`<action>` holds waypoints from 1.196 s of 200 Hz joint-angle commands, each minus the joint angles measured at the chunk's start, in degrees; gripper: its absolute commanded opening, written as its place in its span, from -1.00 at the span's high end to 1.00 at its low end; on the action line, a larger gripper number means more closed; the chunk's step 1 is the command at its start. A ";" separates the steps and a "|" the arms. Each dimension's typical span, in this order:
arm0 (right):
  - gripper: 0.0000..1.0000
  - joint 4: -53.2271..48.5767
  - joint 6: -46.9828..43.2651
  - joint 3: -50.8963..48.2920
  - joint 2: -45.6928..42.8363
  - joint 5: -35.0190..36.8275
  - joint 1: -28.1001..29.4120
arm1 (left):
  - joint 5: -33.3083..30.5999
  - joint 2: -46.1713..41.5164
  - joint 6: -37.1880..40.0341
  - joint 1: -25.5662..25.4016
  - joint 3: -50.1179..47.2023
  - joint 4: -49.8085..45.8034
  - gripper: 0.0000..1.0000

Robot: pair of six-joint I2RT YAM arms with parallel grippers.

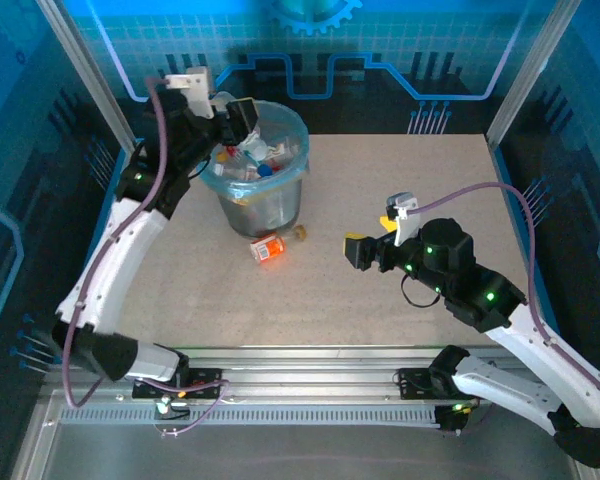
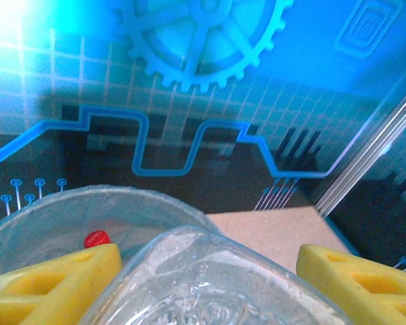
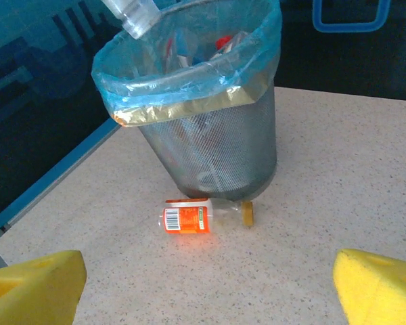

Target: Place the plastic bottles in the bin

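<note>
My left gripper (image 1: 237,120) is over the far left rim of the bin (image 1: 280,205), shut on a clear plastic bottle (image 2: 216,284) that sits between its yellow fingers (image 2: 47,284). From the right wrist, this bottle (image 3: 132,13) hangs neck-down above the bin's blue bag (image 3: 189,74). Several bottles (image 1: 260,158) lie inside the bin, one with a red cap (image 2: 97,238). An orange-labelled bottle (image 1: 270,246) with a yellow cap (image 3: 247,212) lies on its side against the bin's foot. My right gripper (image 1: 370,240) stands open, right of that bottle (image 3: 187,220) and apart from it.
The speckled table (image 1: 410,170) stretches right of the bin. Blue walls and metal posts (image 1: 85,70) close the back and sides. The left table edge (image 3: 54,176) runs close to the bin.
</note>
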 commanded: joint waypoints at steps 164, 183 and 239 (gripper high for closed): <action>-0.89 -3.72 -0.47 -0.79 -0.12 5.56 -0.22 | -8.73 10.45 19.39 2.74 7.97 -12.18 -0.53; -0.89 -3.67 -0.40 -0.71 0.08 5.38 -0.29 | -8.11 10.19 19.14 2.73 8.32 -12.26 -0.53; -0.89 -3.41 -0.25 -0.46 1.02 4.68 -0.50 | -4.44 12.03 17.62 2.65 9.02 -14.61 -0.38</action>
